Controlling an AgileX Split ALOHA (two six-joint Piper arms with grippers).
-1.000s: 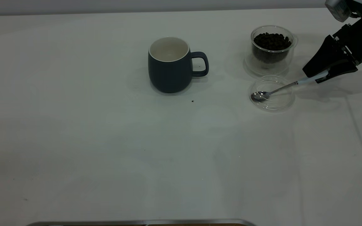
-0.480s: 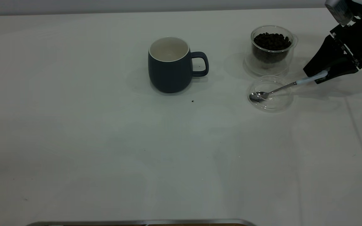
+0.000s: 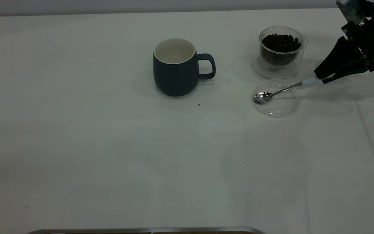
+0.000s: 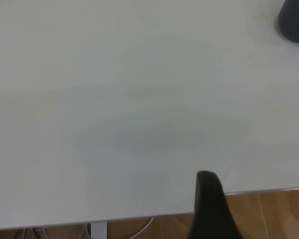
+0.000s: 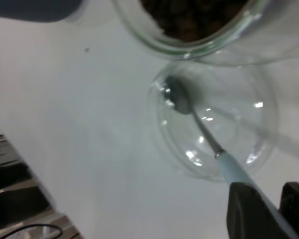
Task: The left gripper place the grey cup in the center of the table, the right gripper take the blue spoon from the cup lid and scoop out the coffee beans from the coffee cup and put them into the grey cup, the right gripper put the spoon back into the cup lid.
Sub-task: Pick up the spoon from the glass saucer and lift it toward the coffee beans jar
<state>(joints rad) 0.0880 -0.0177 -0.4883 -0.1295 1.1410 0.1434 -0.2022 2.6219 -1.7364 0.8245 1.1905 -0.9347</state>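
Observation:
The grey cup (image 3: 176, 67) stands upright at the table's middle, handle to the right, and looks empty. The glass coffee cup (image 3: 281, 48) full of beans stands at the back right. In front of it lies the clear cup lid (image 3: 275, 97). My right gripper (image 3: 324, 78) is shut on the pale blue handle of the spoon (image 3: 279, 91); the spoon's bowl hangs over the lid's left side. In the right wrist view the spoon (image 5: 199, 127) lies across the lid (image 5: 214, 117), handle between my fingers (image 5: 249, 211). The left gripper shows only one dark finger (image 4: 209, 209) over the table's near edge.
A tiny dark speck (image 3: 199, 104) lies on the white table in front of the grey cup. A metal strip (image 3: 144, 230) runs along the table's near edge. The grey cup's base (image 4: 295, 22) shows far off in the left wrist view.
My right gripper has risen slightly and shifted, lifting the spoon's handle. The spoon's bowl and the lid have slid a little to the left. The grey cup has not moved.

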